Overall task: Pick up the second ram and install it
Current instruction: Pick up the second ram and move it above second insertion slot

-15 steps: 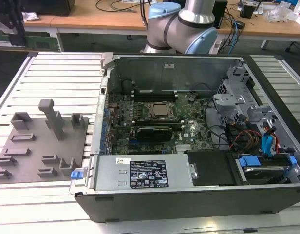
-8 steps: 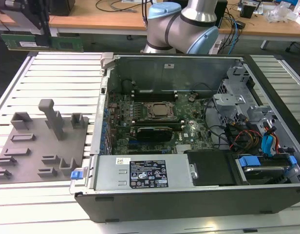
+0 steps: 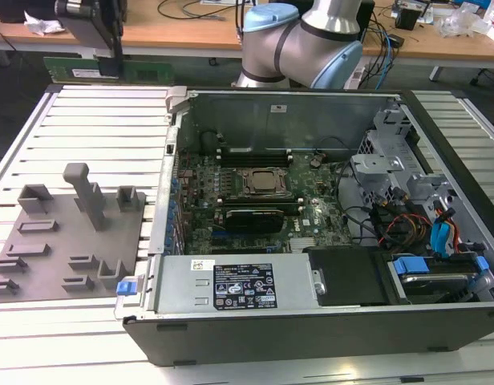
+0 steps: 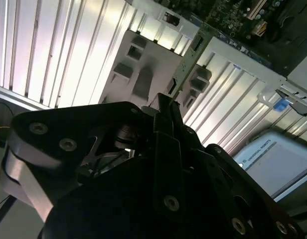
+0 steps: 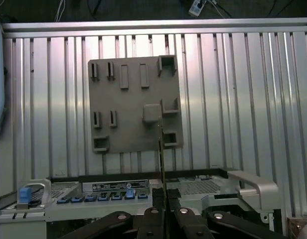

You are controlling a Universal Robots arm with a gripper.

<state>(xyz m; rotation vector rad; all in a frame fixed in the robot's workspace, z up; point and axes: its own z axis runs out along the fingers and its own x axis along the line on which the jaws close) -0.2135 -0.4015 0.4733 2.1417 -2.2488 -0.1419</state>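
Note:
The second ram (image 3: 147, 70) is a long green board held level in the air, high above the far left corner of the slatted table in the exterior view. My gripper (image 3: 111, 56) is shut on it from above. In both wrist views the stick shows edge-on, a thin strip (image 5: 161, 154) (image 4: 189, 59) running out from between the closed black fingers (image 5: 163, 211) (image 4: 163, 102). It hangs well above the grey fixture plate (image 5: 133, 109), apart from it.
The grey fixture plate (image 3: 70, 233) with its upright post (image 3: 87, 192) lies on the slatted table at the exterior view's left. The open computer case (image 3: 439, 321) sits to its right, with the motherboard's processor (image 3: 263, 183) and memory slots (image 3: 251, 152) inside. The arm's base (image 3: 303, 40) stands behind the case.

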